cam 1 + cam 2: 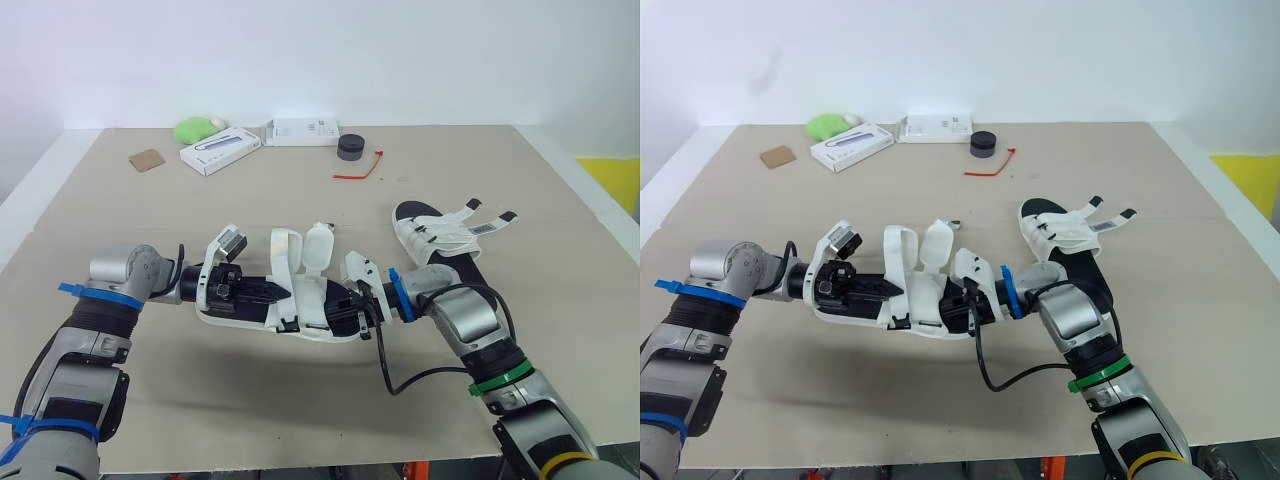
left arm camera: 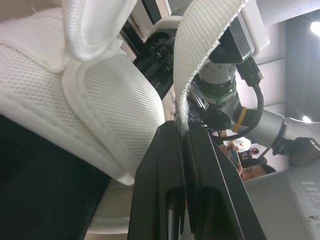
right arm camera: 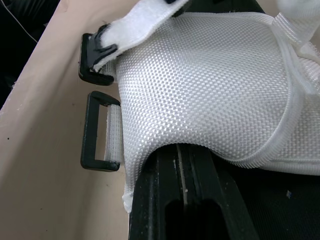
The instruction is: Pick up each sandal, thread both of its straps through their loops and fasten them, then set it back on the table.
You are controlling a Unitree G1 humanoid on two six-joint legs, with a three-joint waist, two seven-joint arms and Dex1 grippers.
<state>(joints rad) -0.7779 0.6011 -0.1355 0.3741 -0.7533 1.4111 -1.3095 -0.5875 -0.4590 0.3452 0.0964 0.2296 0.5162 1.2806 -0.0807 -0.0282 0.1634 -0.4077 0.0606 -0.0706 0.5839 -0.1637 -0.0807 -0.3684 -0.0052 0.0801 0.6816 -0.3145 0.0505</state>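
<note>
Your counter [image 1: 300, 190] is a wide tan sheet. The held sandal [image 1: 312, 298] sits over its near middle, lengthwise between your two arms, black sole with a white mesh upper. One of its straps stands up loose, the other arches over to your left claw, both unfastened.

The second sandal [image 1: 440, 240] lies flat on the counter just beyond your right arm, apart from the held one. Its two straps splay out to the right.

Left claw [image 2: 183, 135] enters from the left end. Its fingers are clenched on a strap [image 2: 200, 55], which runs straight down into the pinch. Right claw [image 3: 182, 150] is at the other end, fingers pressed together under the edge of the mesh upper, gripping the held sandal there.

Along the far edge of the counter, well clear of both sandals:
- white box [image 1: 220, 151]
- white flat pack [image 1: 303, 131]
- green lump [image 1: 196, 128]
- brown square [image 1: 146, 159]
- black puck [image 1: 351, 147]
- red tie [image 1: 358, 170], just right of the puck

Smallest are two black loops [image 3: 100, 132] at the side of the upper, one beside the other. A strap end lies across one of them.
</note>
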